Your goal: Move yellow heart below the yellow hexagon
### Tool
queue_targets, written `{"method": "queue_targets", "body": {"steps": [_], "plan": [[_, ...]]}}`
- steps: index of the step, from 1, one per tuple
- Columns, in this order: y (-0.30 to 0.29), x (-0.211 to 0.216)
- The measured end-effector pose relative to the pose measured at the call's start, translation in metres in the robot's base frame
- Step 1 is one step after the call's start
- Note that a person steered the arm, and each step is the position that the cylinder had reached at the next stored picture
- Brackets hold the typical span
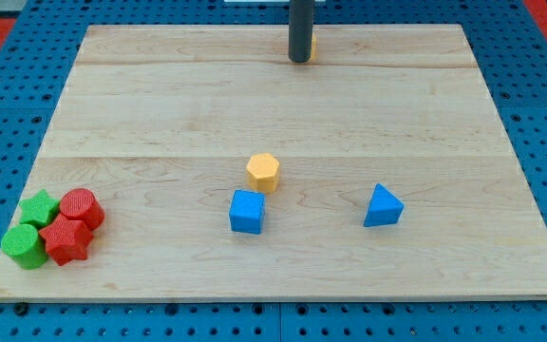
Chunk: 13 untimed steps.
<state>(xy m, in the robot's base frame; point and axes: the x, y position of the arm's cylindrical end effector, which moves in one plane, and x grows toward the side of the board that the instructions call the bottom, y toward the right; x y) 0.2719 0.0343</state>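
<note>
My tip (299,60) is standing at the view's top, near the far edge of the wooden board (141,104); there are no jaws on this rig, only the straight rod, so nothing is being held. A sliver of yellow is showing on the view's right of the rod, touching it; this is judged to be the yellow heart (312,43), though its shape cannot be confirmed because the rod is hiding nearly all of it. The yellow hexagon (264,171) is sitting near the board's middle, well apart from the tip; the blue cube (247,212) is lying just below it, slightly toward the view's left, apparently not touching.

Risks noted: the cube is occupying much of the spot below the hexagon, so a heart pushed straight down the board is likely to strike the hexagon first and shift the reference; a route round the hexagon on the view's right is looking safer, yet the blue triangular block (383,206) is bounding that side; the heart is lying close to the board's top edge, so a glancing push could be sending it off the wood; the green and red blocks (50,228) at the view's lower left are posing no hazard.
</note>
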Motion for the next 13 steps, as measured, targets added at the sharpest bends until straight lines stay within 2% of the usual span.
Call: {"method": "queue_targets", "body": {"steps": [1,2,3,4,5,6,7,8,9,11,13], "plan": [[-0.022,0.037],[-0.062,0.076],[-0.118,0.097],[-0.14,0.142],[-0.133,0.189],[-0.099,0.221],[-0.057,0.223],[-0.065,0.223],[-0.027,0.223],[-0.015,0.23],[-0.017,0.196]]}}
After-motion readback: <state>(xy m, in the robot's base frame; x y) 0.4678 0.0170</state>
